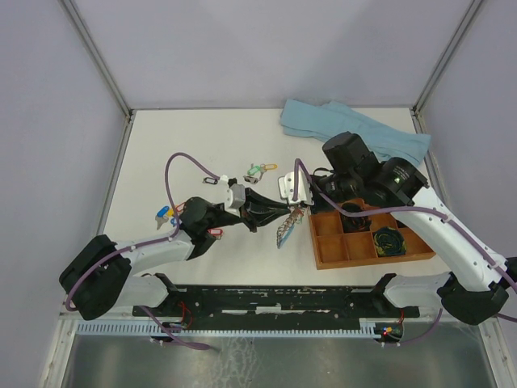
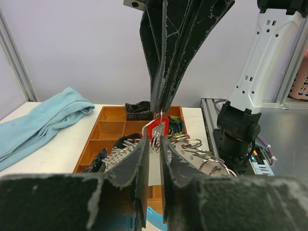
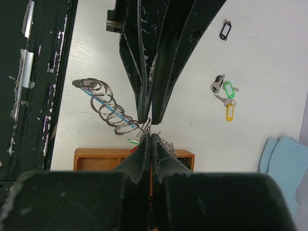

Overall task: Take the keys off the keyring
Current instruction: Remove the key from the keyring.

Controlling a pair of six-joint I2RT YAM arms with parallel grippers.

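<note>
The keyring (image 1: 284, 230) hangs above the table between my two grippers; its silver rings (image 3: 107, 103) string along a light-blue arc. In the left wrist view its rings (image 2: 195, 150) fan out to the right. My left gripper (image 2: 155, 139) is slightly open at the keyring's wire loops. My right gripper (image 3: 151, 136) meets it tip to tip and is shut on a red-tagged key (image 2: 156, 128). In the top view the left gripper (image 1: 279, 212) and the right gripper (image 1: 297, 205) touch near the table's middle. Loose keys with green and yellow tags (image 3: 226, 96) lie on the table (image 1: 202, 137).
A wooden divided tray (image 1: 331, 250) stands right of the grippers, with a coiled cable bundle (image 1: 389, 241) in it. A light-blue towel (image 1: 355, 129) lies at the back right. A black tag frame (image 1: 212, 181), blue and yellow tagged keys (image 1: 166, 214) and a red tag (image 1: 214, 233) lie by the left arm.
</note>
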